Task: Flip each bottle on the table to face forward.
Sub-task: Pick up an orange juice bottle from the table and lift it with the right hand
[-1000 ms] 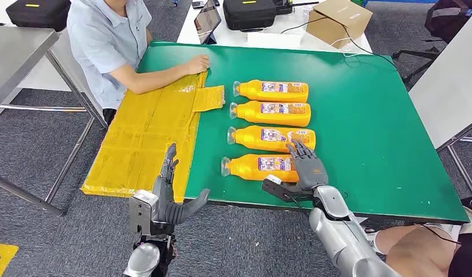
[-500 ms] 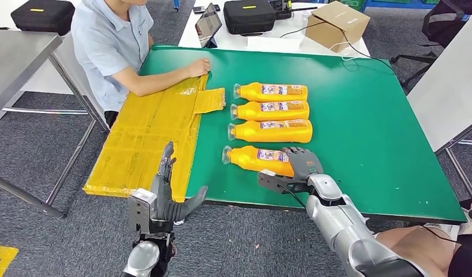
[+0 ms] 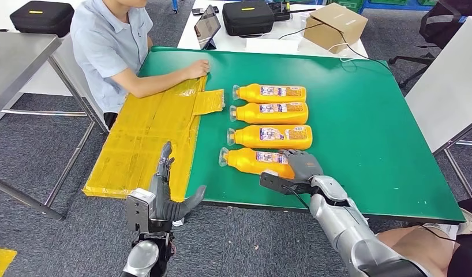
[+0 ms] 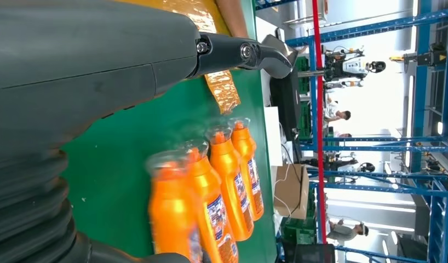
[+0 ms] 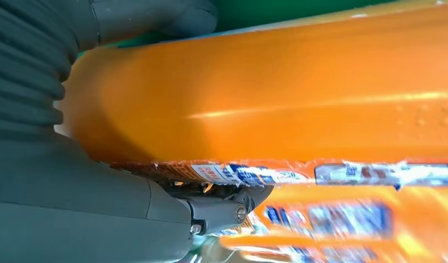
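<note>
The right hand (image 3: 303, 165) wraps the base end of the nearest orange bottle (image 3: 257, 161) by the bench's near edge; its smooth, rounded plastic probably rolls easily, so grip the body.

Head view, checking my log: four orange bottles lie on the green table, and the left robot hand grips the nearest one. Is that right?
Not quite: it is the right robot hand that grips the nearest bottle, as the head view shows. The left robot hand hangs open off the edge of the green table. Four orange bottles on the table is correct.
</note>
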{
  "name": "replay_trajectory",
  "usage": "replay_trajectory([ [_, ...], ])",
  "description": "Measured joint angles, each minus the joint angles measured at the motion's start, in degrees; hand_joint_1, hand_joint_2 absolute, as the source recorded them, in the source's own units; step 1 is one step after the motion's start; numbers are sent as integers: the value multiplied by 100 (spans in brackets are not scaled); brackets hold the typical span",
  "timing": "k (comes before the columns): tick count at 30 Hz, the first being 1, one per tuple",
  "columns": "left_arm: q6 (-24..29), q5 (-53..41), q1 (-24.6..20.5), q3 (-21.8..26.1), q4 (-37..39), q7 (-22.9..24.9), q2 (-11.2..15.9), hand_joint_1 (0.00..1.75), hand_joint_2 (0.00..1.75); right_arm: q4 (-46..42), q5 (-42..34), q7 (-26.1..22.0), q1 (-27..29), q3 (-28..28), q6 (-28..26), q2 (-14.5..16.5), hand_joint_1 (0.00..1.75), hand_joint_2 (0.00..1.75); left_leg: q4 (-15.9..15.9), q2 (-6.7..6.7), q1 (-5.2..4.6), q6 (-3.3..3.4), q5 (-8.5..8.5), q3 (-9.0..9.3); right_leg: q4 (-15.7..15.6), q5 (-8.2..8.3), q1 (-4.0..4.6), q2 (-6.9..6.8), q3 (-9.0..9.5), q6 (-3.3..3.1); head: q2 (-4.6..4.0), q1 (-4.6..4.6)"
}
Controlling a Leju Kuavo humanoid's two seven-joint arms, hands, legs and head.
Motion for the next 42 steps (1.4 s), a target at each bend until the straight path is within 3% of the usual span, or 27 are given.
replay_trajectory([
  [2, 37, 71, -12, 8, 12, -9, -1, 0, 175, -159, -507, -508, 189, -184, 8, 46, 175, 175, 0, 13, 0, -4, -2, 4, 0, 3, 0, 17, 23, 0, 0, -2],
  [6, 89, 257, -35, 29, 52, 23, -10, 0, 175, -485, -996, -880, 473, -414, -74, 128, 175, 175, 0, 15, 2, -5, -1, 5, 0, 2, 4, 19, 22, -1, 0, -3],
  [12, -108, 1094, -34, 122, 194, 585, -51, 0, 175, -1915, -2165, -1350, 1339, -674, -986, 433, 175, 175, 0, 6, 3, -1, 15, -62, 9, 4, 4, 13, -31, 0, 0, -6],
  [17, -548, 1060, -28, 34, 366, 686, -38, 0, 175, -3153, -2955, -1625, 1721, -777, -1451, 713, 175, 175, 0, 4, 3, -2, 19, -94, 10, 3, -1, 12, -61, 1, 0, -3],
  [24, -664, 973, -28, -98, 429, 681, -2, 0, 175, -3858, -3127, -1738, 1940, -808, -1499, 901, 175, 175, 0, -2, 1, -1, 17, -123, 7, 2, -3, 10, -87, 2, 0, -4],
  [36, -721, 933, -29, -126, 464, 675, 15, 0, 175, -4058, -3154, -1781, 2017, -819, -1506, 945, 175, 175, 0, -3, 1, -1, 17, -124, 8, 2, -2, 10, -89, 2, 0, -4],
  [42, -1273, 342, -81, -379, 478, 549, 91, 0, 175, -3990, -3134, -1814, 1959, -611, -805, 1027, 175, 175, 0, -7, 1, -1, 17, -129, 9, 2, -2, 8, -91, 2, 0, -4],
])
